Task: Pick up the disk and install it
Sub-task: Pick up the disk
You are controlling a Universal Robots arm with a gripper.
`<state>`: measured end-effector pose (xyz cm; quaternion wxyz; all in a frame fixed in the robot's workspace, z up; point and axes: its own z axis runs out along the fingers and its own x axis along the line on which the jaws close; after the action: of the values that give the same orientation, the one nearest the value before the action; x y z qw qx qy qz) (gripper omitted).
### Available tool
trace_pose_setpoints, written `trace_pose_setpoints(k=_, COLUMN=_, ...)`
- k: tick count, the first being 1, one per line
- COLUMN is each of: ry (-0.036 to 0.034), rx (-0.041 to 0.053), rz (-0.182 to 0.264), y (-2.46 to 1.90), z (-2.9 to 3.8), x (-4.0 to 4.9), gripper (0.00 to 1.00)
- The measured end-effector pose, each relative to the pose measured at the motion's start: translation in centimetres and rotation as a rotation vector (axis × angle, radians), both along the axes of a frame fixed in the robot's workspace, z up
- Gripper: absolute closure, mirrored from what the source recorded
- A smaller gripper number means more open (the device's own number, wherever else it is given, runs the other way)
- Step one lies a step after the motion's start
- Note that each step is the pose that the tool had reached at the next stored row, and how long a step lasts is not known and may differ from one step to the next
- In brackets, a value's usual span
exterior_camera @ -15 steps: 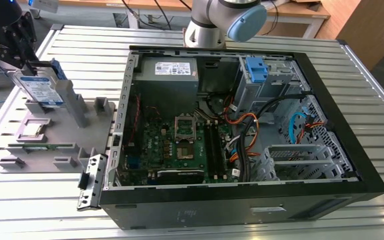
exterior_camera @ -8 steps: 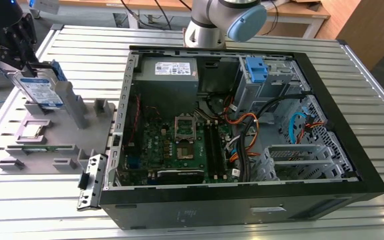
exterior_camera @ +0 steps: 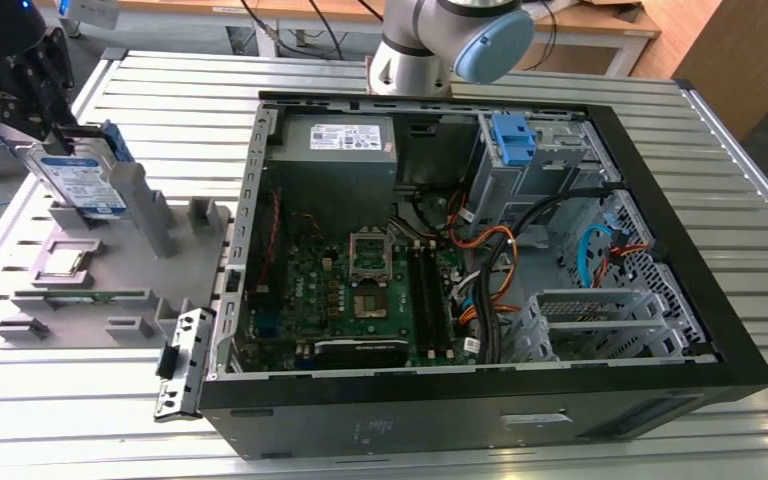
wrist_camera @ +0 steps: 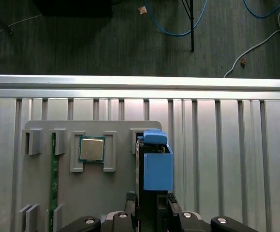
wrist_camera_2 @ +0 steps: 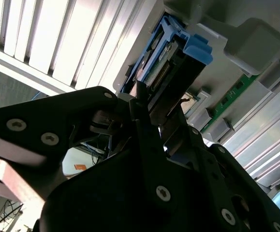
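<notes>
**Disk (exterior_camera: pixel 81 185) in the gripper (exterior_camera: pixel 75 135), case (exterior_camera: pixel 491 400) yet to receive it**

Exterior view: a slatted metal worktop (exterior_camera: pixel 91 400) carries an open computer case, with a grey fixture (exterior_camera: pixel 117 275) on the exterior view's left. The black gripper hangs over the far end of that fixture. Its fingers are closed on the upper end of the disk, which stands on edge, slightly tilted, with its label facing the camera. Its lower edge is at or just above the fixture; I cannot tell whether it has lifted clear. Inside the case, a blue bracket (exterior_camera: pixel 518 140) sits at the far side, well apart from the disk.

Second wrist view: the fingers (wrist_camera_2: pixel 142 121) sit narrow, one against each side of the disk (wrist_camera_2: pixel 171 58), near its connector end.

First wrist view: looking down, the disk's blue rail (wrist_camera: pixel 157 169) stands over a slot of the fixture (wrist_camera: pixel 120 193), beside a seated chip (wrist_camera: pixel 91 149).

Judged progress: the grasp looks made; carrying the disk across and installing it remain.
</notes>
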<state>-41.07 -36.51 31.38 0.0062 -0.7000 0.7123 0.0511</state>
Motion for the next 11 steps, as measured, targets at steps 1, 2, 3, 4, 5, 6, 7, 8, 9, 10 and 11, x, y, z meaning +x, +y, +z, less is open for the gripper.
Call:
trace_pose_setpoints(k=1, ry=0.0, rx=0.0, rz=0.0, y=0.0, z=0.0, x=0.0, gripper=0.65)
trace_pose_setpoints(k=2, ry=0.0001, rx=0.0, rz=0.0, y=0.0, z=0.0, x=0.0, gripper=0.65)
trace_pose_setpoints(k=3, ry=0.0, rx=0.0, rz=0.0, y=0.0, z=0.0, x=0.0, gripper=0.64)
trace_pose_setpoints(k=4, ry=0.0001, rx=-0.0001, rz=0.0, y=0.0, z=0.0, x=0.0, gripper=0.64)
trace_pose_setpoints(k=5, ry=0.0, rx=0.0, rz=0.0, y=0.0, z=0.0, x=0.0, gripper=0.58)
trace_pose_setpoints(k=6, ry=0.0, rx=0.0, rz=0.0, y=0.0, z=0.0, x=0.0, gripper=0.58)
trace_pose_setpoints(k=7, ry=0.0, rx=0.0, rz=0.0, y=0.0, z=-0.01, x=0.0, gripper=0.52)
trace_pose_setpoints(k=8, ry=-0.0001, rx=0.0, rz=0.0, y=0.0, z=-0.03, x=0.0, gripper=0.52)
trace_pose_setpoints(k=9, ry=-0.0005, rx=0.0004, rz=0.0, y=0.0, z=-0.15, x=0.0, gripper=0.52)
trace_pose_setpoints(k=10, ry=-0.0005, rx=0.0017, rz=0.0, y=0.0, z=-0.29, x=0.0, gripper=0.52)
trace_pose_setpoints(k=11, ry=-0.0006, rx=0.0035, rz=0.001, y=0.01, z=-0.4, x=-0.01, gripper=0.52)
